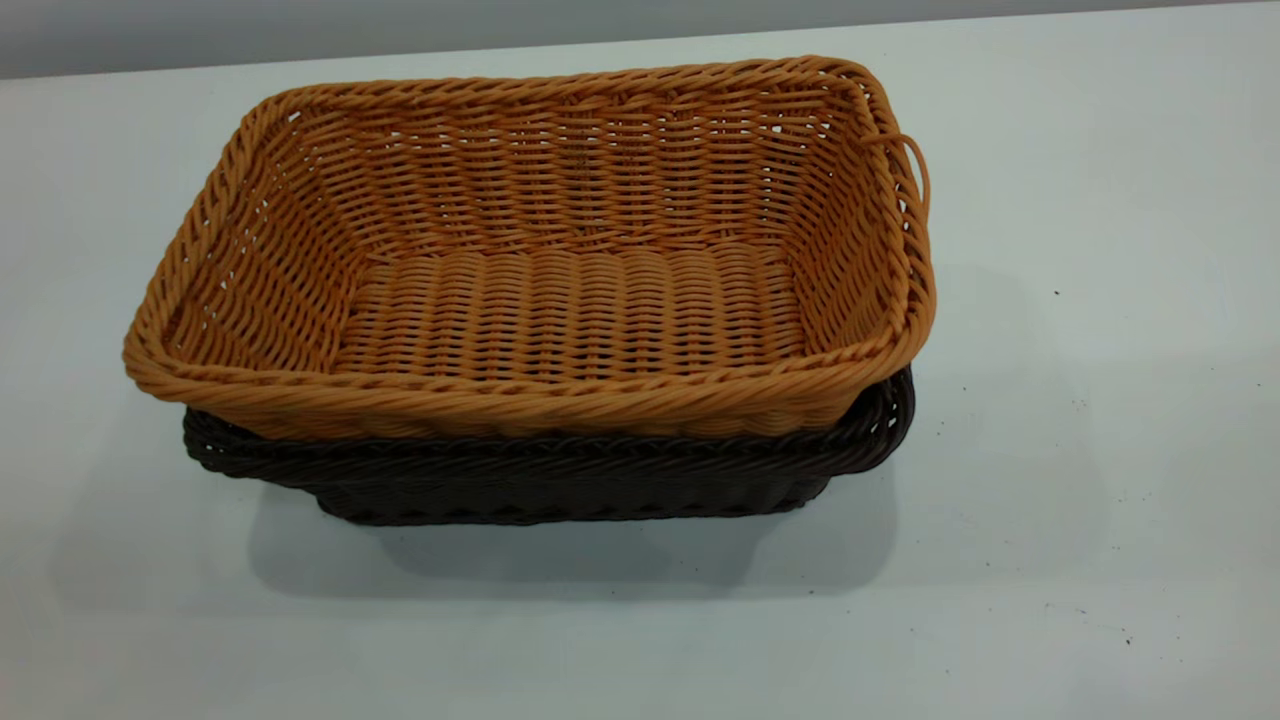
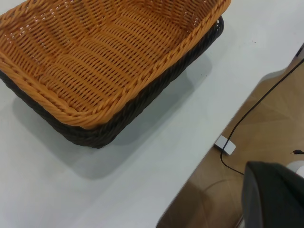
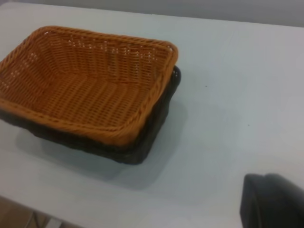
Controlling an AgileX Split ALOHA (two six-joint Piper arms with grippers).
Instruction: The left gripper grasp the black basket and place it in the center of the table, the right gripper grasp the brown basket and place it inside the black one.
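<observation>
Currently: brown basket nested inside black basket on table; well apart from both grippers, finger state unreadable.

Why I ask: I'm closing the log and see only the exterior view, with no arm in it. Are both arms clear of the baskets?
Observer: Yes. The left wrist view shows a dark part of the left pincer, apart from the brown basket.
Operator: And the right?
Observer: A dark part of the right pincer shows too, apart from the black basket.
Operator: Anything beyond the table?
Observer: A black cable and a small white box on a wooden floor.
</observation>
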